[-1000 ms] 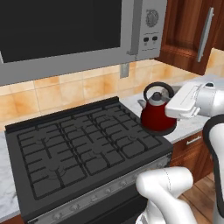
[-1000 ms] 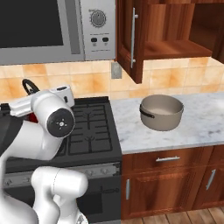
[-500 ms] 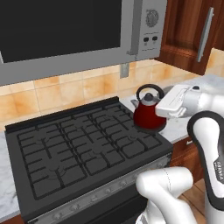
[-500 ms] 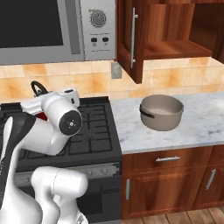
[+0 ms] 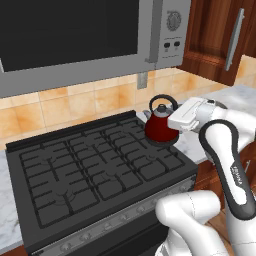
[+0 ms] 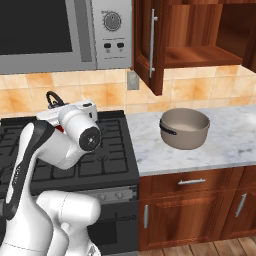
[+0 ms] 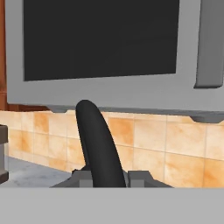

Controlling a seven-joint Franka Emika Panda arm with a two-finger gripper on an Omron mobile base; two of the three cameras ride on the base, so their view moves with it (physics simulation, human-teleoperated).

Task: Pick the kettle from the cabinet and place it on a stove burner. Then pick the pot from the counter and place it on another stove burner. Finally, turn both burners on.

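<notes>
The dark-red kettle (image 5: pixel 159 127) is up in the air, well above the stove and nearer to me than the back burners. My gripper (image 5: pixel 171 116) reaches in from the right, shut on the kettle's black arched handle (image 7: pixel 96 140), which rises between the gripper (image 7: pixel 105 177) tips in the hand view. In the right base view my arm hides most of the kettle (image 6: pixel 52 97). The taupe-grey pot (image 6: pixel 184 128) stands on the marble counter (image 6: pixel 225 145), right of the stove. Above it the wooden cabinet (image 6: pixel 200 50) is open, its door (image 6: pixel 148 45) swung out.
A grey microwave (image 5: pixel 90 40) hangs over the black cooktop (image 5: pixel 85 170), close above the kettle. The knob strip (image 5: pixel 115 225) runs along the stove's front edge. A tiled backsplash (image 5: pixel 75 105) stands behind, with a wall outlet (image 5: pixel 142 80).
My gripper has carried the kettle forward, toward the back wall, still in the air. The pot has not moved.
</notes>
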